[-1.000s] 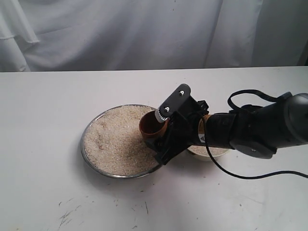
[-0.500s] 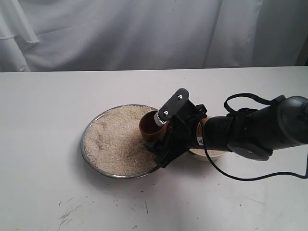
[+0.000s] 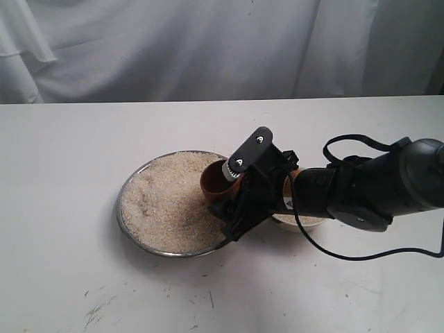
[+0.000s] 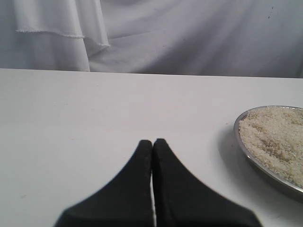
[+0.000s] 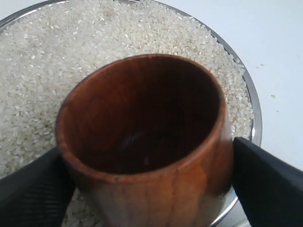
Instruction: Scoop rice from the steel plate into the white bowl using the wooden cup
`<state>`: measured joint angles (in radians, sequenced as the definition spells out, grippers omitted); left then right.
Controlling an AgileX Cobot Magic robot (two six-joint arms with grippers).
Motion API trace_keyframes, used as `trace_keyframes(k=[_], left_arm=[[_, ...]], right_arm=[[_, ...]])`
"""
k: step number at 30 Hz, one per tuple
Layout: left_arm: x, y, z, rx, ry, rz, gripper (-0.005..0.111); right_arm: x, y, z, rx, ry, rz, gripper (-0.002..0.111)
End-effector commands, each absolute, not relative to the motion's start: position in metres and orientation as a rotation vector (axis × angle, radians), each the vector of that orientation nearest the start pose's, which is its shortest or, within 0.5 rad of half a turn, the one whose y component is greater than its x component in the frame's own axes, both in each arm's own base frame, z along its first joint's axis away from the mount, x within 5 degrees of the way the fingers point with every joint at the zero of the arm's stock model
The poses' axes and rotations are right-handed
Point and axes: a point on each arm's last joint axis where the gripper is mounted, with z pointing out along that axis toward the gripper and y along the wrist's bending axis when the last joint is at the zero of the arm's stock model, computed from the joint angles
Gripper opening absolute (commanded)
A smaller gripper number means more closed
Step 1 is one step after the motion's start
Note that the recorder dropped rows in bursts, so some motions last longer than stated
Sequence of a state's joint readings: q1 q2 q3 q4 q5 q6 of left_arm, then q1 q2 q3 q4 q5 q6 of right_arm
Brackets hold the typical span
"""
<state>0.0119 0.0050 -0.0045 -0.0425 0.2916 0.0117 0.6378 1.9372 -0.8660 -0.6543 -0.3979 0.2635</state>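
The wooden cup sits at the right side of the steel plate, low over the rice; whether its base touches the grains cannot be told. It is a smooth, rounded barrel of reddish-brown wood. In the right wrist view its round mouth faces the camera, showing a thick rim and a dark, grained inside.

The right gripper holds the cup from both sides. Its jaws stand wide, and one flat black finger presses against each flank of the barrel.

The rice is a loose, pebbly mass of pale beige grains that fills the plate almost to the edge. The plate itself is wide, shallow and round, of shiny silver metal with a thin raised rim.

Just to the right of the plate, the cream-white bowl shows only its near edge under the dark, rounded arm. A thin black cable loops from the arm down onto the table.

The left gripper hovers over bare table, apart from the plate's rim. Its two tapered black fingers are pressed together with nothing between them.

Everything rests on a matte white table, with a few small dark marks near the front, before a hanging white cloth that falls in soft folds.
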Motion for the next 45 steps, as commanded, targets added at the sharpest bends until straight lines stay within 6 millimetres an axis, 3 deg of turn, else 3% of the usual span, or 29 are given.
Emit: trace_keyframes(k=[1, 10, 14, 19, 25, 29, 38, 45], left_arm=[[0.055, -0.001, 0.187, -0.03, 1.768, -0.027, 0.0], [0.055, -0.001, 0.187, -0.03, 1.768, -0.027, 0.0], [0.055, -0.001, 0.187, -0.03, 1.768, -0.027, 0.0], [0.055, -0.001, 0.187, -0.03, 1.768, -0.027, 0.0], [0.055, -0.001, 0.187, -0.03, 1.768, -0.027, 0.0], [0.055, -0.001, 0.187, -0.03, 1.768, -0.027, 0.0], [0.055, -0.001, 0.187, -0.03, 1.768, -0.027, 0.0], [0.055, -0.001, 0.187, -0.03, 1.768, -0.027, 0.0]], right_arm=[[0.281, 0.238, 0.127, -1.161, 1.868, 0.452, 0.054], [0.28, 0.241, 0.132, -1.148, 1.823, 0.49, 0.013], [0.28, 0.24, 0.144, -1.138, 1.789, 0.488, 0.0], [0.279, 0.237, 0.155, -1.139, 1.79, 0.452, 0.0], [0.273, 0.233, 0.162, -1.315, 1.746, 0.335, 0.0], [0.266, 0.242, 0.172, -1.46, 1.656, 0.253, 0.0], [0.276, 0.267, 0.203, -1.512, 1.636, -0.004, 0.0], [0.286, 0.269, 0.221, -1.59, 1.584, -0.216, 0.0]])
